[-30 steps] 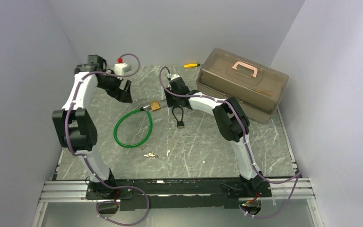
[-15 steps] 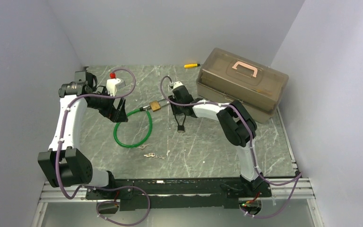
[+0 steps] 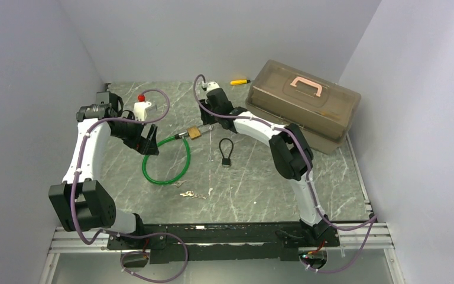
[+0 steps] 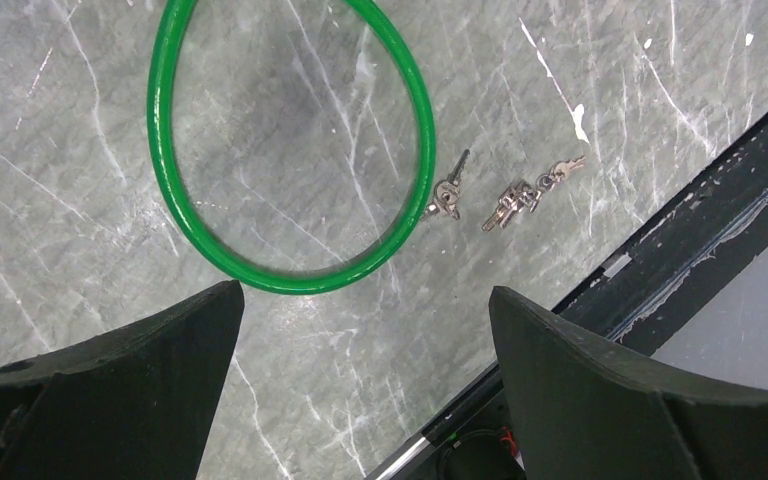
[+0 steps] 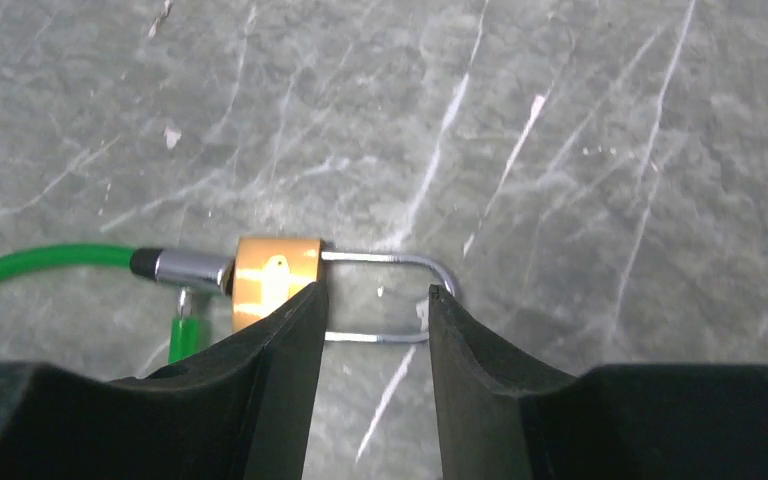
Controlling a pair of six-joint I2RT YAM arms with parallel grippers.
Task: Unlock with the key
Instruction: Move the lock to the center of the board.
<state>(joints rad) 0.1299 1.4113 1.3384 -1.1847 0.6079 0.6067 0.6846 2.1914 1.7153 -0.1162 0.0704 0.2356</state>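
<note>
One tiny silvery key (image 4: 447, 195) lies on the table (image 4: 80, 150) just beside the green cable loop's (image 4: 290, 280) 5 o'clock edge; left gripper (image 4: 363, 289) at 10 o'clock, jaws wide apart, empty; right gripper (image 5: 373, 292) at 1 o'clock, jaws part-open and empty above the brass padlock's (image 5: 275, 275) shackle (image 5: 375, 258).

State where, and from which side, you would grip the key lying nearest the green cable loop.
The key lies flat on the table beside the green cable loop. Probably grip its broad ringed head, not the thin blade, coming straight down with the open left gripper and closing across the head, clear of the cable.
</note>
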